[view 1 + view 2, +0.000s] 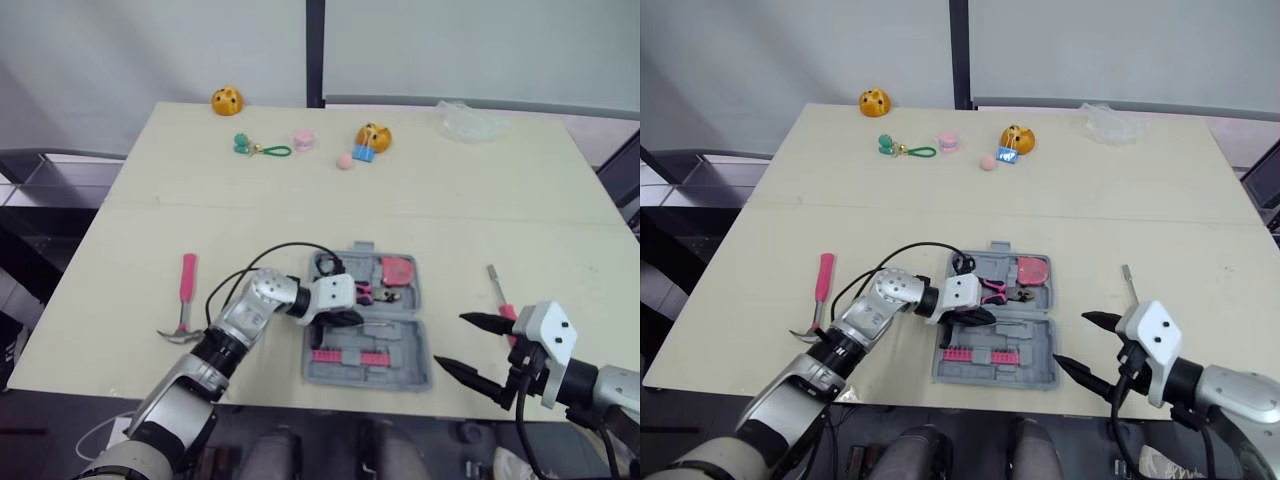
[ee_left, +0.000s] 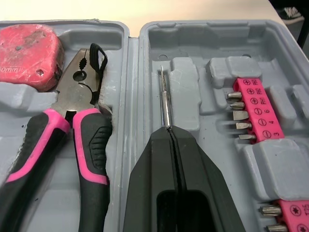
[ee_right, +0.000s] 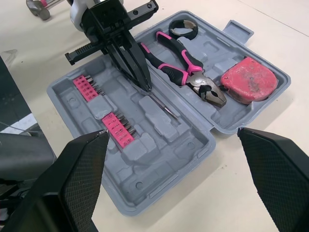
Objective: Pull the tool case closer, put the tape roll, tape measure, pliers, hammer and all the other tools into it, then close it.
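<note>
The grey tool case point(image 1: 420, 300) lies open near the table's front edge. In its far half lie a black tape roll point(image 3: 183, 30), pink-handled pliers point(image 3: 181, 63) and a red tape measure point(image 3: 248, 79). Pink bit strips point(image 1: 350, 356) sit in the near half. My left gripper point(image 2: 167, 129) is inside the case, shut just over a thin metal rod point(image 2: 165, 99) that lies in it. My right gripper point(image 1: 452, 341) hovers open to the right of the case. A pink-handled hammer point(image 1: 185, 300) lies on the table left of the case, and a red-handled screwdriver point(image 1: 497, 290) lies to its right.
At the far side of the table point(image 1: 150, 240) lie two orange toys point(image 1: 227, 100), a green keychain point(image 1: 255, 148), small pink items point(image 1: 303, 140) and a clear plastic bag point(image 1: 470, 120). The case sits close to the table's front edge.
</note>
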